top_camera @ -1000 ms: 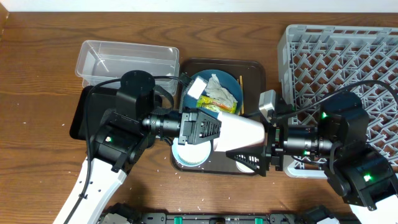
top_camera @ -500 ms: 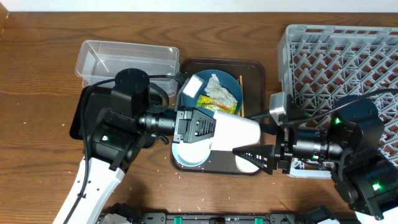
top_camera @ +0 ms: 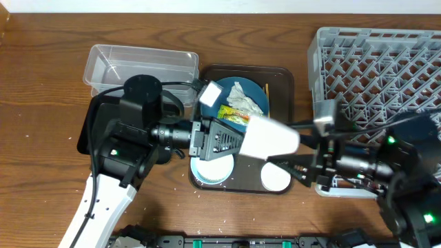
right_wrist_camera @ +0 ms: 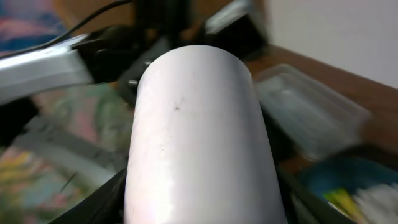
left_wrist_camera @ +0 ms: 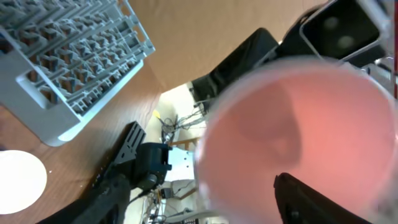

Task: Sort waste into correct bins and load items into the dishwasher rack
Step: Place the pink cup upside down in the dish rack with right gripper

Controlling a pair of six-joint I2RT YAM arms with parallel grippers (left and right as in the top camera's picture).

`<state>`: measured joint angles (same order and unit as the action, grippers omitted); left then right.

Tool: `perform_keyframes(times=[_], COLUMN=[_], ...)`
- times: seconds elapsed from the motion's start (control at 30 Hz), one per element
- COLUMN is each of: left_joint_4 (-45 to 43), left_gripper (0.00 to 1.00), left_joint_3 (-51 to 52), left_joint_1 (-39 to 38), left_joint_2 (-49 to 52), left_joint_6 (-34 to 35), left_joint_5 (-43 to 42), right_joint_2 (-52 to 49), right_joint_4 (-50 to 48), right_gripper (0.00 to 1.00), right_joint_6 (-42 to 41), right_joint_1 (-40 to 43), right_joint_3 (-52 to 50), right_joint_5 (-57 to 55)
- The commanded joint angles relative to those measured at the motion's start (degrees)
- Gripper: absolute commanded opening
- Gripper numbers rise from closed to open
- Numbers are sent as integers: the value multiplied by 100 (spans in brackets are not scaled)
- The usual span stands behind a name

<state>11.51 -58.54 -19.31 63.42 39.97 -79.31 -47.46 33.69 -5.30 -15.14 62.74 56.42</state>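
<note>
Well behind the right fingers (right_wrist_camera: 106, 202) and off to their outer side sits the dishwasher rack (top_camera: 372, 62). No dishes show in the cells that are in view. Its raised near wall is the edge any load must pass over. The right arm is plainly the nearer one to it.

Beneath both sets of fingers lies the brown tray (top_camera: 286, 76) on the tabletop (top_camera: 41, 83).

Between the two sets of fingers, up in the air, is the cup (top_camera: 272, 138), white outside and pink inside. It lies on its side, with its long axis running roughly along the line from one wrist to the other. The pink mouth faces the left wrist.

The right fingers flank the cup's white wall on both sides, tight against it, and I judge them clamped on it.

The left fingers (left_wrist_camera: 115, 196) stand apart. One shows dark across the cup's mouth, the other is well clear of the rim, so they carry nothing.

The coming move looks like a swing back toward the rack. The cup needs to slide lengthwise away from the left fingers first, so its rim does not catch the one at the mouth.
</note>
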Motion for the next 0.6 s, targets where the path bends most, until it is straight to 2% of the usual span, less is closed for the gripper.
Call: perform_keyframes(times=[0.0,0.13,0.17,0.33,0.57], left_joint_4=[-13,-7,-4,-7,-9], left_gripper=[80,82,82,83,82], left_joint_3=[-94,-94,-94,-94,-94], left_joint_1=[214,459,520,645,638], left_joint_2=[63,87,87,87,87], left_joint_6=[-136,-138,-136,-133,-236], left_joint_5=[-66,-111,-131,-321,-319], right_joint_2=[271,426,417,146,-772], right_joint_4=[306,1379,1676,2721,2889], right_gripper=[51,58,54,50,51], right_joint_6=[-553,-1108,-1259,-1779,-1847], right_joint_1=[494,1283,1491,2376,3051], right_joint_3=[81,81,81,79,79], right_joint_5=[-787,-2398,-2894,-4975,-5709])
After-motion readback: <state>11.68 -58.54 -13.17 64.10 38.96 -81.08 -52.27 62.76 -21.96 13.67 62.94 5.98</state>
